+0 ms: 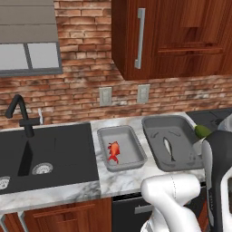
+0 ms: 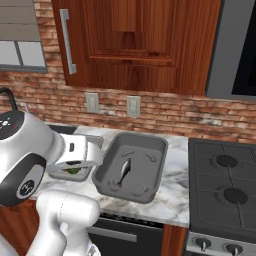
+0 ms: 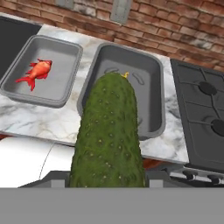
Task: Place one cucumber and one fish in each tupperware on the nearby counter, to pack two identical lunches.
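My gripper is shut on a bumpy green cucumber, held in the air over the counter's front edge, short of the larger tupperware. A grey fish lies in that larger tub. To its left the smaller tupperware holds a red fish, also the red fish in the hand view. The cucumber's tip pokes out past my arm in the left base view. It hides much of the large tub's floor in the hand view.
A black sink with a dark faucet lies left of the tubs. The black gas stovetop borders the larger tub on the right. Brick wall with two outlets behind, wooden cabinets overhead.
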Available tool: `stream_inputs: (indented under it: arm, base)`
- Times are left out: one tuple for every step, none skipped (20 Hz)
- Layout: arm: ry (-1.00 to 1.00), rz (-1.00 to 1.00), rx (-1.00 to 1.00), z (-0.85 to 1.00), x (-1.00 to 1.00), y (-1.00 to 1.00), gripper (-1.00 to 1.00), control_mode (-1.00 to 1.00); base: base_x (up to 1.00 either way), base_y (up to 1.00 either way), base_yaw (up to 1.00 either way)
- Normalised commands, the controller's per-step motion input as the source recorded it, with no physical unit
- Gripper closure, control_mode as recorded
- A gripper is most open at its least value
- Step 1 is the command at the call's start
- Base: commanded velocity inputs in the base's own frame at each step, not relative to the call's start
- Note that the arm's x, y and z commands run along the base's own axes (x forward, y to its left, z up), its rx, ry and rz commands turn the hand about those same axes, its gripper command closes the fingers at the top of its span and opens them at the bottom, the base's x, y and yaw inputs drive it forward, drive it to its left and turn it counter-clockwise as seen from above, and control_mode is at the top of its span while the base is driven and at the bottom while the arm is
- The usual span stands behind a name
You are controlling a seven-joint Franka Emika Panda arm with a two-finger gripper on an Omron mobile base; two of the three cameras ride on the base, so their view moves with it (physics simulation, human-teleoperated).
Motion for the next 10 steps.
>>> stream_inputs:
  arm:
    - [0.0, 0.0, 0.0, 0.0, 0.0, 0.0, 1.0, 1.0]
    - [0.0, -0.02, 0.0, -0.16, 0.35, -0.07, 1.0, -1.0]
    - [0.0, -0.05, 0.0, -0.24, 0.27, -0.17, 1.0, -1.0]
    - [0.0, -0.08, 0.0, -0.3, 0.19, -0.26, 1.0, -1.0]
    - [0.0, -0.11, 0.0, -0.35, 0.12, -0.33, 1.0, -1.0]
    - [0.0, -0.13, 0.0, -0.39, 0.08, -0.39, 1.0, -1.0]
    - [0.0, -0.15, 0.0, -0.35, 0.16, -0.46, 1.0, -1.0]
    - [0.0, -0.17, 0.0, -0.29, 0.36, -0.49, 1.0, -1.0]
    - [0.0, -0.17, 0.0, -0.28, 0.42, -0.51, 1.0, -1.0]
    - [0.0, -0.17, 0.0, -0.28, 0.4, -0.51, 1.0, -1.0]
  base:
    - [0.45, 0.0, 0.0]
    - [0.0, 0.0, 0.0]
    - [0.0, 0.0, 0.0]
    - [0.0, 0.0, 0.0]
    - [0.0, 0.0, 0.0]
    - [0.0, 0.0, 0.0]
    - [0.0, 0.0, 0.0]
    - [0.0, 0.0, 0.0]
    - [0.0, 0.0, 0.0]
    - [0.0, 0.0, 0.0]
